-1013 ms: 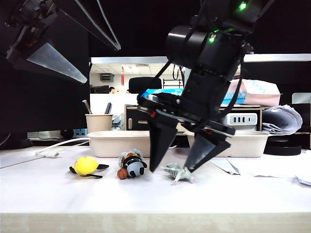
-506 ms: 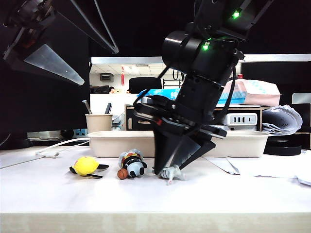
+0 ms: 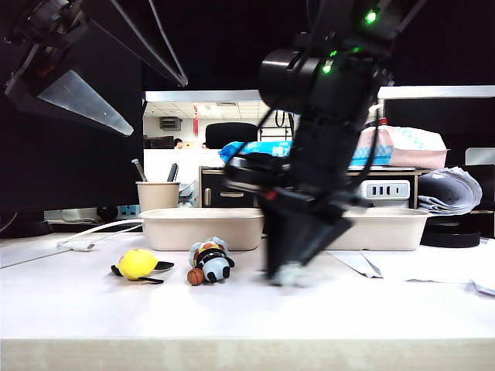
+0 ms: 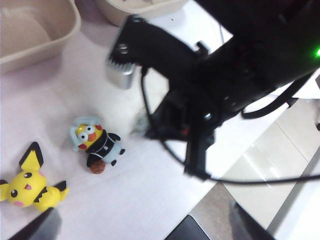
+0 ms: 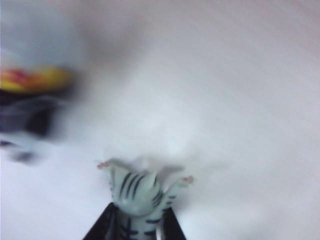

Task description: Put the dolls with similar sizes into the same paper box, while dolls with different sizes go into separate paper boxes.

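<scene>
My right gripper hangs low over the table's middle, shut on a small white figure with black stripes, which shows only as a blur in the exterior view. A yellow plush doll and a panda-like doll with an orange ball lie on the table to its left. Two beige paper boxes stand side by side behind them. My left gripper is open and empty, high at the upper left.
A beige cup with pens stands behind the left box. A white cable runs along the table's left. Loose papers lie at the right. The table's front edge is close to the dolls.
My right gripper, already down around the striped figure, has closed on it. It is blurred with motion now. The left gripper has stayed where it was.
</scene>
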You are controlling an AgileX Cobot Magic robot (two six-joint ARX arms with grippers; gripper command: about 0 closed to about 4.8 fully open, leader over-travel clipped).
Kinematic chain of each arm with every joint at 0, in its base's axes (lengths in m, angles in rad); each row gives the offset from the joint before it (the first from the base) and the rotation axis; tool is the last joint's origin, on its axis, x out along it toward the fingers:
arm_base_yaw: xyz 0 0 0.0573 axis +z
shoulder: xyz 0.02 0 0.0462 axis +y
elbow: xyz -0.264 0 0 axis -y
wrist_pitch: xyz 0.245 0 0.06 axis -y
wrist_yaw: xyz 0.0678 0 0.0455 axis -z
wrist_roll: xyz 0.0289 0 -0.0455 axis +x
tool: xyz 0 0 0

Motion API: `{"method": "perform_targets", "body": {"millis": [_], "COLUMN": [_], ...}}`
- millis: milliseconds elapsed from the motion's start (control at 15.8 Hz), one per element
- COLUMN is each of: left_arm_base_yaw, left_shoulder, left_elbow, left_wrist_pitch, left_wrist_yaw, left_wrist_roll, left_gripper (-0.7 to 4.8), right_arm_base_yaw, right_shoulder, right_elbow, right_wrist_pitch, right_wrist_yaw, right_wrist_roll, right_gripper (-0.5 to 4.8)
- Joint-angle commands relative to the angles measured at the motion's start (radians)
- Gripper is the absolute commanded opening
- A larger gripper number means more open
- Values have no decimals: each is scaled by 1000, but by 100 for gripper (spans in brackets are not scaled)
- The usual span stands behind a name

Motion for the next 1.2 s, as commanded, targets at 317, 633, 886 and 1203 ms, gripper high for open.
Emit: {"method": "perform_targets", "body": {"millis": [317,633,886,1203], "left_arm_base_yaw": [-1,-1,-1,-1], "left_shoulder": [-4,-4,-4,-4], "left_elbow": [3,3,3,3], "left_wrist_pitch": [6,5,5,5], "left_wrist_yaw": [-37,-43,-58,-80], "left_wrist_roll": [27,42,53,67], "left_gripper": [479,479,479,479], "right_arm_base_yaw": [-88,-178,-305,-387], "right_shoulder": [-42,-42,-26,67], "right_elbow": [310,460,464,464], "right_wrist_pitch": [-223,-217,-172,-175], "right_wrist_yaw": [112,187,188,179], "right_wrist_roll": [-116,-166,-189,-209], "right_gripper": [-1,-1,-1,-1]}}
